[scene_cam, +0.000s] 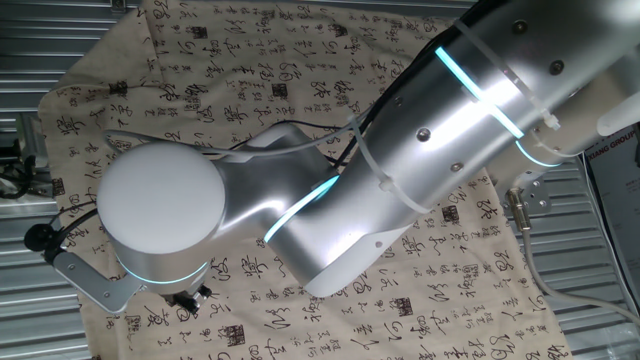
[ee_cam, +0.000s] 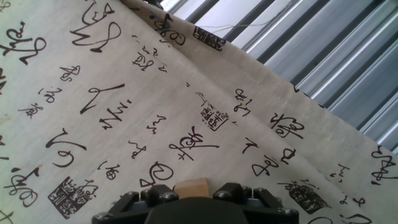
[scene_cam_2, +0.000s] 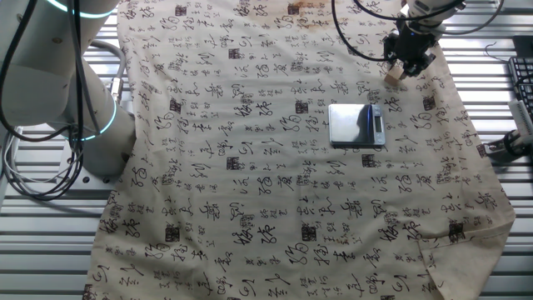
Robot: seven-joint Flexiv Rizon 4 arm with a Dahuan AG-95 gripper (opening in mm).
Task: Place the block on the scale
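- Gripper (scene_cam_2: 405, 65) sits at the far corner of the table in the other fixed view, above the calligraphy-printed cloth (scene_cam_2: 250, 167). The block (scene_cam_2: 394, 75) shows as a small tan cube at the fingertips.
- Hand view: the block (ee_cam: 191, 188) sits between the two black fingers (ee_cam: 239, 194) at the bottom edge of the picture, tan top face visible. The jaws look closed around it, so I judge the cube to be grasped. Whether it is lifted clear of the cloth or touching it, I cannot tell.
- Scale (scene_cam_2: 356, 125): light silver square plate with a darker strip along its right edge, lying flat on the cloth near the gripper, toward the table's middle. Nothing rests on it. Not visible in the hand view.
- One fixed view: the arm (scene_cam: 400, 180) fills most of the picture; block and scale are both hidden there.
- Judgement on stage: block in hand, transfer to the plate yet to be done.
- Risks from here:
  - The grip looks to be low on the fingertips; a shallow hold could let the cube twist or slip during travel.
  - If the cube is carried too low, it could drag on the cloth, snag a wrinkle, and shift the scale.
  - A release from too high could bounce the cube off the plate.
  - A release near the strip edge may land it on the display side rather than the plate.
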